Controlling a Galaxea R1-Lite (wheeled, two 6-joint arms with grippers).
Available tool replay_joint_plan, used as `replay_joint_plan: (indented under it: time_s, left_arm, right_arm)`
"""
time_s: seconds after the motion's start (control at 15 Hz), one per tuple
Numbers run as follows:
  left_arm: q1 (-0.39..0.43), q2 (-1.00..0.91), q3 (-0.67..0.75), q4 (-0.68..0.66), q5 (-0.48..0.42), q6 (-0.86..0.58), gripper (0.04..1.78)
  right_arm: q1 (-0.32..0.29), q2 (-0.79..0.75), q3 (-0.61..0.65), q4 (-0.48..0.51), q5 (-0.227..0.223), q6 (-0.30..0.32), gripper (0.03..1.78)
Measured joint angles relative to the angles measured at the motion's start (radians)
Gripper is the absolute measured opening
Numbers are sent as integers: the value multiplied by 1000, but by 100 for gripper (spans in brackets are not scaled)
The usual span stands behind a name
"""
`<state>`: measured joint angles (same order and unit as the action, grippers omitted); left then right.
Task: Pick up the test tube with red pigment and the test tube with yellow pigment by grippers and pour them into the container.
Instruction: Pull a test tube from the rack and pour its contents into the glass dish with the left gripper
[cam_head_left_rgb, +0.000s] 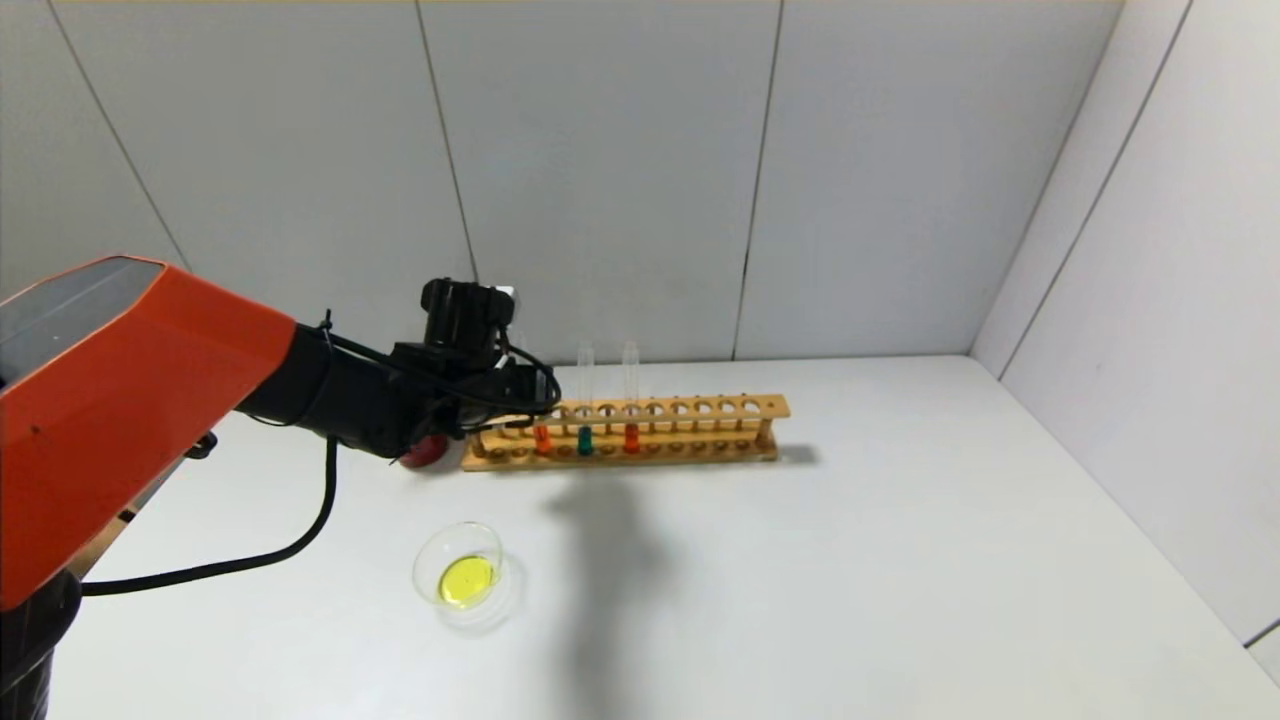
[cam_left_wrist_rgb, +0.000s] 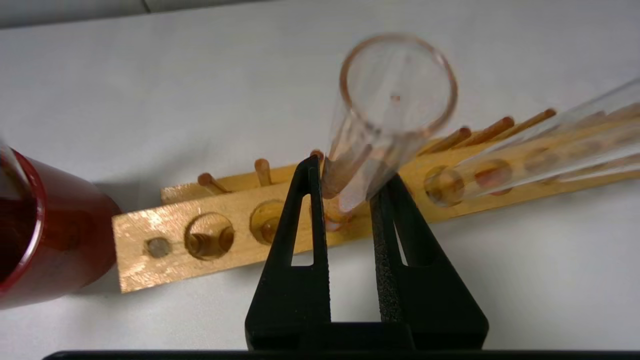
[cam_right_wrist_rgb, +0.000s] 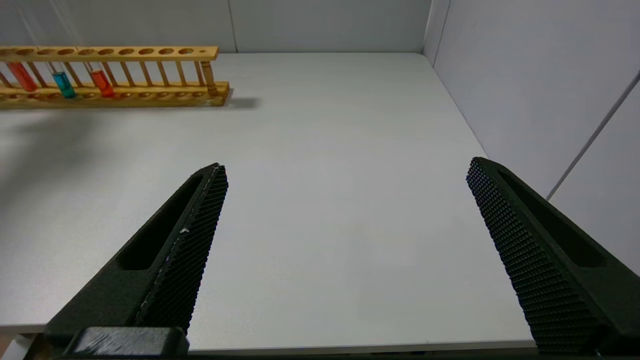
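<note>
My left gripper (cam_head_left_rgb: 528, 396) is at the left end of the wooden rack (cam_head_left_rgb: 700, 428). In the left wrist view its fingers (cam_left_wrist_rgb: 350, 170) are closed against both sides of the test tube with red pigment (cam_left_wrist_rgb: 395, 95). The tube stands in its rack hole with red-orange liquid at the bottom (cam_head_left_rgb: 541, 438). A second red-orange tube (cam_head_left_rgb: 631, 437) stands four holes to the right. No tube with yellow liquid shows. The container (cam_head_left_rgb: 462, 576), a clear glass dish, holds a yellow pool and sits in front of the rack. My right gripper (cam_right_wrist_rgb: 345, 170) is open and empty over bare table.
A tube with green liquid (cam_head_left_rgb: 585, 440) stands between the two red ones. A dark red cup (cam_head_left_rgb: 426, 452) stands just left of the rack, close to my left gripper; it also shows in the left wrist view (cam_left_wrist_rgb: 45, 235). Grey walls close the back and right.
</note>
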<state>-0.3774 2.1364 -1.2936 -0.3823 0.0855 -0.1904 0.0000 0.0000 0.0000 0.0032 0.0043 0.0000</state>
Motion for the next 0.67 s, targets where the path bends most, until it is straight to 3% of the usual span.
replay_joint_plan:
  time_s: [0.67]
  left_arm:
    - [0, -146, -11, 1, -1, 78, 30]
  right_arm:
    - [0, 0, 0, 0, 0, 0, 175]
